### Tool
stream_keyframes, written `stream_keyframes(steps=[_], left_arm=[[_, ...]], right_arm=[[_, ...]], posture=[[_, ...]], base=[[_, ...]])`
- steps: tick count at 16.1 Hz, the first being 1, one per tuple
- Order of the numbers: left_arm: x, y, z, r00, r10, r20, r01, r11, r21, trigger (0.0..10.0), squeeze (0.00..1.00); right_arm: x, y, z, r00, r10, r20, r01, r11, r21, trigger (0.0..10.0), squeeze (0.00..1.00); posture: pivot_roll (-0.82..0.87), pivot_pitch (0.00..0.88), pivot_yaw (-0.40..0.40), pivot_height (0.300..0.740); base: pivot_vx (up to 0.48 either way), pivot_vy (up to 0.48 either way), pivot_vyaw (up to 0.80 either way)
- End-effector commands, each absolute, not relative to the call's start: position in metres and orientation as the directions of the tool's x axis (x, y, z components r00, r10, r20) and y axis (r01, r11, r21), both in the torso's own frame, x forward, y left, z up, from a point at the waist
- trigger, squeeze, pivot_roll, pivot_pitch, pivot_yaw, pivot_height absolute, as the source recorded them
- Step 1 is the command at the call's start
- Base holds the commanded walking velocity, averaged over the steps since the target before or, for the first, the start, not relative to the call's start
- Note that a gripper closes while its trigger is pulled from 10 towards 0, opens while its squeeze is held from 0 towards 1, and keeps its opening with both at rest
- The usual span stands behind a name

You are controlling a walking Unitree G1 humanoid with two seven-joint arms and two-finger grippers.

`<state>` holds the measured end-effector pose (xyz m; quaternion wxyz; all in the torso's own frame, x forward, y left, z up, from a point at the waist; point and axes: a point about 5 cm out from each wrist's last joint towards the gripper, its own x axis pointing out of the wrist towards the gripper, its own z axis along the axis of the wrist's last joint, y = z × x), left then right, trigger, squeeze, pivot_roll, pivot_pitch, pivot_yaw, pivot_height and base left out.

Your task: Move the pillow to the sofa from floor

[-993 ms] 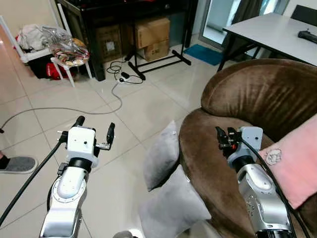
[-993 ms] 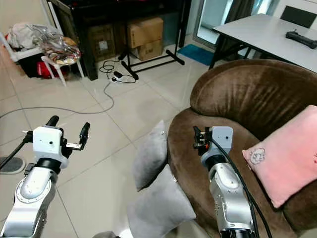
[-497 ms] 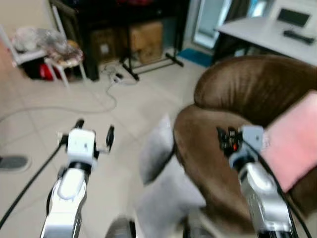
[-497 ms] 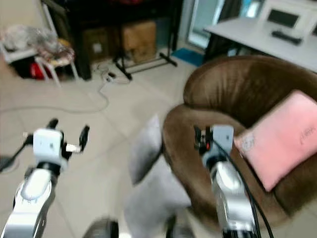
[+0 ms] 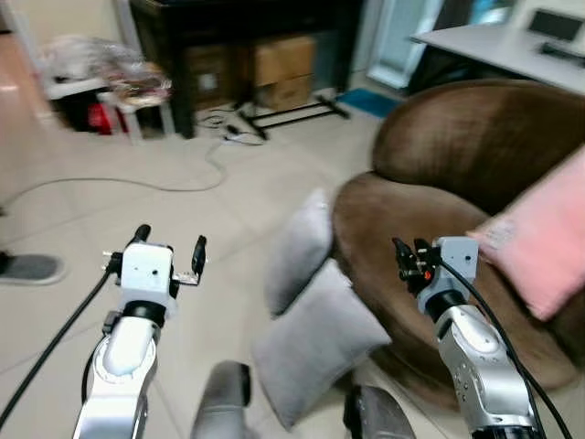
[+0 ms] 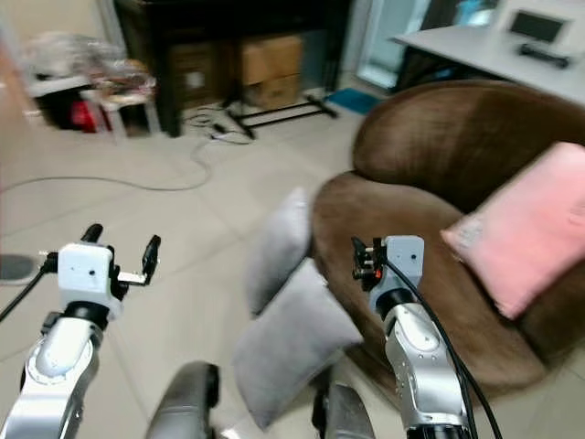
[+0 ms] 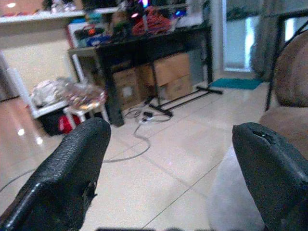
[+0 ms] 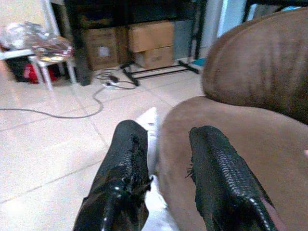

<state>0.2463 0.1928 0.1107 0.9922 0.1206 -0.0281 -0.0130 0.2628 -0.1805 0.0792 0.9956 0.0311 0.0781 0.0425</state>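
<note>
- Slightly blurred, a tiled room seen from the robot's head: pale glossy floor (image 5: 55,197) with thin grout lines.
- Two soft grey pillows lie on the floor against the sofa's left side. The far pillow (image 5: 300,249) stands on edge, leaning on the sofa. The near pillow (image 5: 315,340) lies flatter, a plump square, touching the sofa's base.
- The sofa (image 5: 475,151) is round, brown and velvety, with a high curved back, on the right.
- A pink cushion (image 5: 544,242) rests tilted on the sofa seat, far right.
- The left gripper (image 5: 169,254), white-bodied with black textured fingers, hovers above the floor left of the pillows; its fingers are spread wide, holding and touching nothing.
- The right gripper (image 5: 406,259) hovers over the sofa's left rim; in the right wrist view its fingers (image 8: 122,180) stand a narrow gap apart, pinching nothing.
- Far off, a dark table (image 5: 228,18) has cardboard boxes (image 5: 283,69) beneath it, and a grey cable (image 5: 137,181) curls across the floor.
- A white stool (image 5: 137,96) with clutter stands far left.
- A pale table (image 5: 494,46) stands far right, behind the sofa.
- A grey slipper (image 5: 27,268) lies at the left edge.
</note>
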Motion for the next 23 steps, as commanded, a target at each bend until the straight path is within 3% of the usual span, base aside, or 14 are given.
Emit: stream_keyframes(steps=[1,4,18,23], left_arm=[[0.2450,0.1912,0.1095,0.998,-0.029,0.048,0.017,0.972,0.235,10.0,0.00],[0.2458,0.1912,0.1096,0.998,-0.026,0.049,0.014,0.972,0.235,10.0,0.00],[0.2468,0.1949,0.1123,0.998,-0.003,0.061,-0.012,0.972,0.235,10.0,0.00],[0.2474,0.1947,0.1138,0.997,-0.021,0.070,0.005,0.975,0.221,10.0,0.00]], right_arm=[[0.2672,-0.1835,0.0840,0.987,0.080,-0.142,-0.073,0.996,0.054,10.0,0.00],[0.2681,-0.1832,0.0840,0.986,0.083,-0.145,-0.075,0.995,0.059,10.0,0.00],[0.2720,-0.1822,0.0817,0.986,0.082,-0.144,-0.073,0.995,0.065,10.0,0.00],[0.2722,-0.1806,0.0831,0.986,0.085,-0.141,-0.078,0.995,0.055,10.0,0.00]], posture=[[0.03,0.000,-0.032,0.630],[0.03,0.000,-0.034,0.625],[0.04,0.000,-0.034,0.511],[0.04,0.000,-0.033,0.511]], base=[[0.000,0.000,0.00],[0.000,0.000,0.00],[0.000,0.000,0.00],[0.049,0.000,0.00]])
